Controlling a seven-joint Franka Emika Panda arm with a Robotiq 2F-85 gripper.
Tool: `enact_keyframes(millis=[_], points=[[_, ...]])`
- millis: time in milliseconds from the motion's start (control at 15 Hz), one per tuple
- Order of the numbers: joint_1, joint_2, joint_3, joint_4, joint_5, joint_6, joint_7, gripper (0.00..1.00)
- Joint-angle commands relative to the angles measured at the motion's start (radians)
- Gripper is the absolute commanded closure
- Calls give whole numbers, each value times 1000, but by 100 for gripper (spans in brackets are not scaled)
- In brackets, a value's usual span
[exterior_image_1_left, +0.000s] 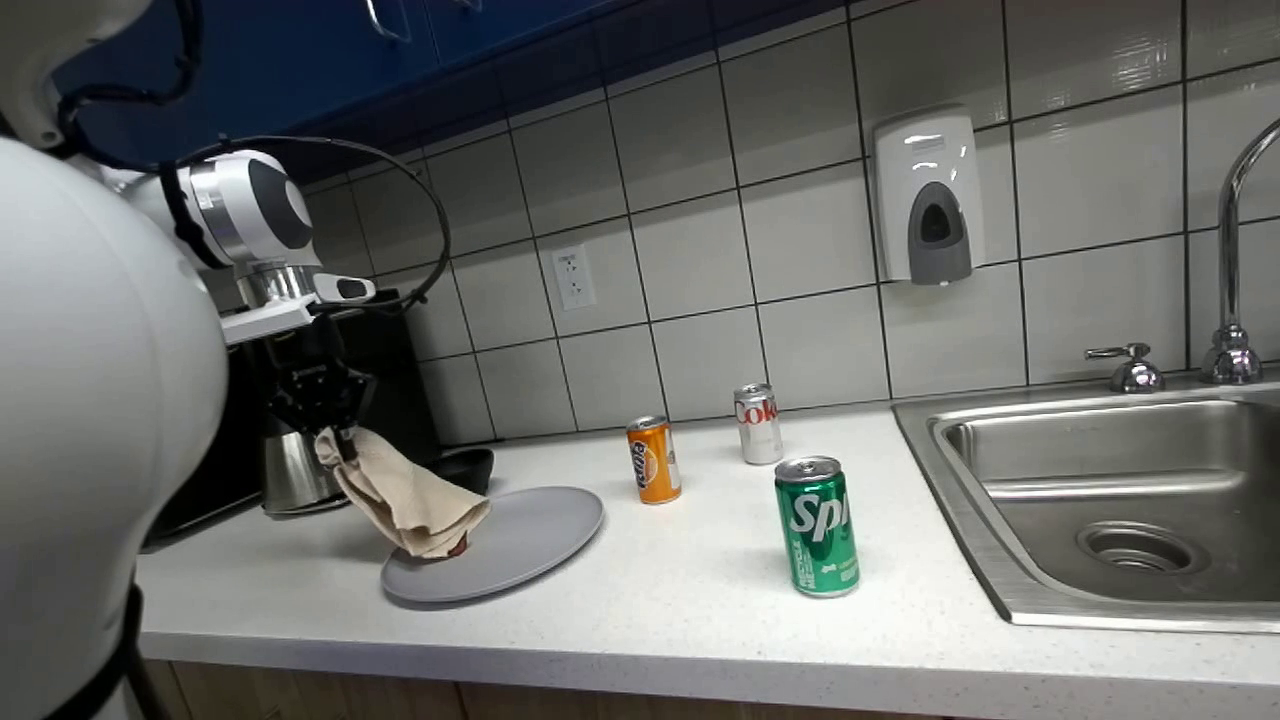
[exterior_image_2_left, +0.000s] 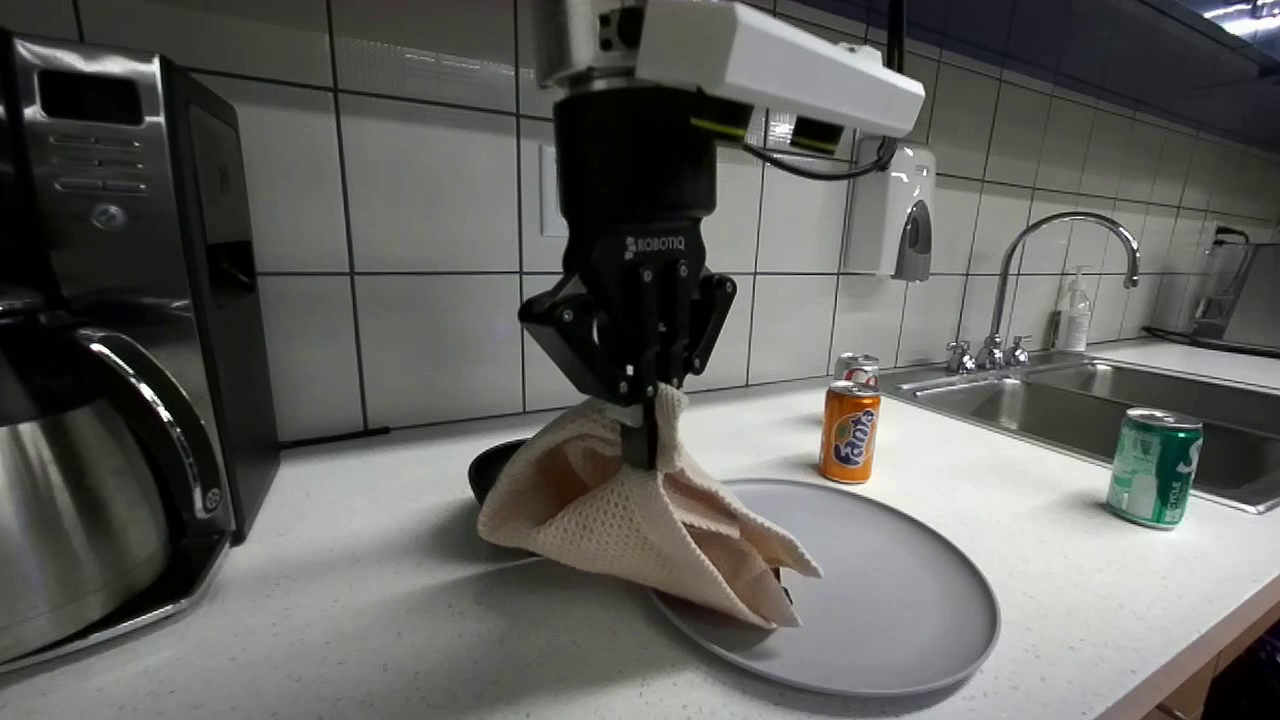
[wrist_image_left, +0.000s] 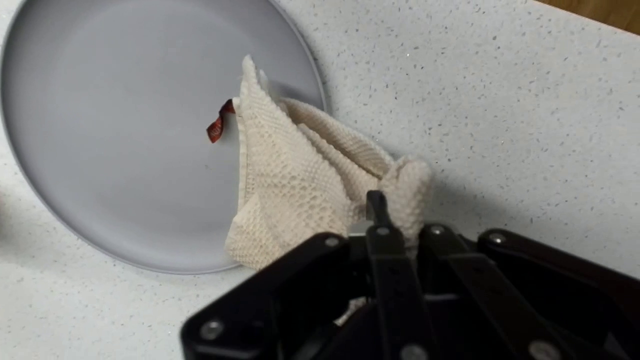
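One honeycomb-textured cloth (wrist_image_left: 295, 185) (beige) — pinched tight in pincer (exterior_image_2_left: 648, 432), partly over round plate (wrist_image_left: 125, 125).

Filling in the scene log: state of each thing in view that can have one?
Cloth: bunched, gripped, lower end over the plate
Jaws: closed, pinching the cloth
Plate: flat on the counter
Sprite can: upright
Fanta can: upright
Coke can: upright
Bowl: partly hidden, contents unclear
Carafe: sitting in the coffee maker
Faucet: no water visible
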Motion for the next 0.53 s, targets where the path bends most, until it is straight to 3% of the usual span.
enact_keyframes(millis=[0, 467], points=[[8, -1, 17, 37, -24, -47, -14, 98], [32, 43, 38, 117, -68, -76, -25, 98]])
